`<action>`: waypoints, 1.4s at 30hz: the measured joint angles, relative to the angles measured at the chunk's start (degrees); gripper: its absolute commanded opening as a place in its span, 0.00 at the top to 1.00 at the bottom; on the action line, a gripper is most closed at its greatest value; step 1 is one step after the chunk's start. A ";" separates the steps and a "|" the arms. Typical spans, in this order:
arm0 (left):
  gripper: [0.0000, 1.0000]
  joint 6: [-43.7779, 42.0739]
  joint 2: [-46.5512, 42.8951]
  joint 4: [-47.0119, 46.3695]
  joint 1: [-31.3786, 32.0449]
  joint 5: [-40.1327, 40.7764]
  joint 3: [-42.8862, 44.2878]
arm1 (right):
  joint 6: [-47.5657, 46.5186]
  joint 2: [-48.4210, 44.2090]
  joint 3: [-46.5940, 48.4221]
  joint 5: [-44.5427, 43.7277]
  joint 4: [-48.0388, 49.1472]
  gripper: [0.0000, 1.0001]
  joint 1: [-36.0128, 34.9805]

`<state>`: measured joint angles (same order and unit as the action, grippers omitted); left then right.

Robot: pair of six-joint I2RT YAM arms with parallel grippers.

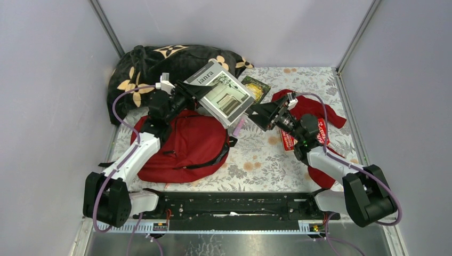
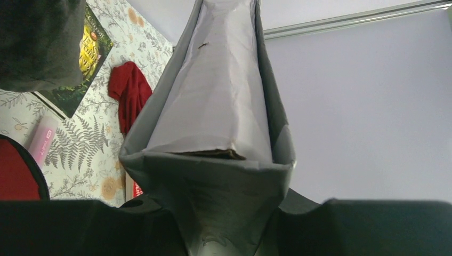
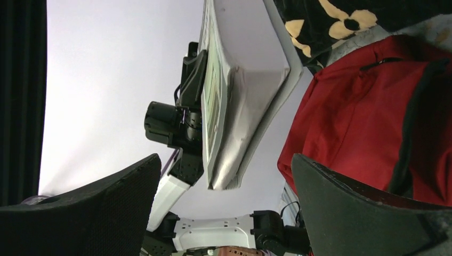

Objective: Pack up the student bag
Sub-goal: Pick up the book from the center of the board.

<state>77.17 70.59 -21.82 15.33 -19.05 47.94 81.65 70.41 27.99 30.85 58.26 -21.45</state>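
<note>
Right now your left gripper (image 1: pixel 193 90) clamps the grey hardcover book (image 1: pixel 226 96) by one edge above the dark-red fabric backpack (image 1: pixel 186 146) lying flat on the floral cloth (image 1: pixel 266 160), your right gripper (image 1: pixel 262 113) spread wide beside it, probably to steady it.

The grey book (image 1: pixel 226 92) cover reads "ianra".

Bright diffuse light, soft shadows, mostly sharp.
</note>
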 measured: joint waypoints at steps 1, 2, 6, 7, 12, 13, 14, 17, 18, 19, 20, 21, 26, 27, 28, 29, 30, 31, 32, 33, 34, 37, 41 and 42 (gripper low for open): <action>0.81 0.37 -0.09 0.00 0.09 0.02 0.00 | 0.28 0.68 0.61 -0.20 0.33 0.00 -0.09; 0.81 0.63 -0.20 0.00 0.26 0.11 0.00 | 0.50 1.40 1.25 -0.37 0.66 0.00 -0.17; 0.81 0.76 -1.31 0.02 0.55 0.72 0.00 | 0.96 4.15 3.39 -1.53 1.64 0.00 -1.22; 0.81 0.76 -1.60 0.02 0.66 0.98 0.00 | 1.11 5.01 4.02 -1.70 1.92 0.00 -1.68; 0.80 0.79 -1.73 0.00 1.18 1.33 0.00 | 3.45 10.45 7.30 -1.68 5.64 0.00 -2.86; 0.80 0.76 -1.60 0.00 1.40 1.36 0.00 | 4.11 12.02 8.48 -1.75 6.58 0.00 -2.95; 0.80 0.76 -1.42 0.00 1.62 1.36 0.00 | 4.42 13.05 9.29 -1.81 7.19 0.00 -3.04; 0.80 0.79 -0.74 -0.11 2.60 1.51 -0.31 | 5.09 15.23 11.30 -2.32 8.31 0.00 -3.63; 0.80 0.79 -0.70 -0.11 2.97 1.77 -0.83 | 5.27 15.93 12.11 -2.67 8.59 0.00 -3.93; 0.80 0.76 -0.72 -0.11 3.17 2.12 -1.22 | 5.49 16.61 12.83 -2.93 8.92 0.00 -4.24; 0.80 0.85 -0.72 -0.07 3.43 2.67 -1.53 | 5.73 17.38 13.35 -3.26 9.33 0.02 -4.46; 0.80 0.79 -0.72 0.02 3.54 3.15 -1.62 | 5.84 17.66 13.42 -3.37 9.46 0.03 -4.72; 0.80 -0.42 -0.79 0.66 4.09 5.20 -1.60 | 6.78 20.41 13.84 -4.39 11.32 0.12 -5.25; 0.80 -0.79 -0.79 0.96 4.20 5.62 -1.55 | 7.13 21.09 13.97 -4.55 11.74 0.12 -5.44; 0.80 -1.18 -0.79 1.38 4.26 5.99 -1.46 | 7.37 21.73 13.99 -4.79 12.09 0.12 -5.68; 0.80 -1.70 -0.79 1.90 4.37 6.29 -1.29 | 7.69 22.34 13.99 -4.92 12.39 0.14 -6.03; 0.80 -2.16 -0.79 2.40 4.48 6.62 -1.14 | 7.87 22.64 13.99 -4.94 12.57 0.15 -6.29; 0.80 -2.45 -0.79 2.56 4.52 6.88 -1.05 | 8.07 23.06 13.99 -5.14 12.90 0.16 -6.69; 0.80 -2.86 -0.79 2.54 4.57 7.41 -1.05 | 8.24 23.39 13.99 -5.35 13.25 0.18 -7.15; 0.80 -3.17 -0.81 2.54 4.63 7.82 -1.05 | 8.41 23.58 13.99 -5.46 13.35 0.20 -7.50; 0.80 -3.34 -0.81 2.54 4.81 8.15 -1.05 | 8.57 23.85 13.99 -5.66 13.68 0.22 -7.87; 0.80 -3.82 -0.81 2.49 5.29 9.66 -1.05 | 9.31 24.87 13.99 -6.03 15.08 0.37 -8.44; 0.33 -3.96 -0.81 2.56 6.10 11.06 -0.90 | 10.60 26.16 13.99 -6.91 16.04 0.87 -8.44; 0.17 -4.48 -0.81 3.32 6.38 11.69 -0.52 | 12.07 26.32 13.94 -7.15 16.92 0.90 -8.41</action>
<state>72.69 69.78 -18.50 21.71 -7.35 47.42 93.71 96.73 41.93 23.70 75.18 -29.87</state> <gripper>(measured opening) 0.459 0.351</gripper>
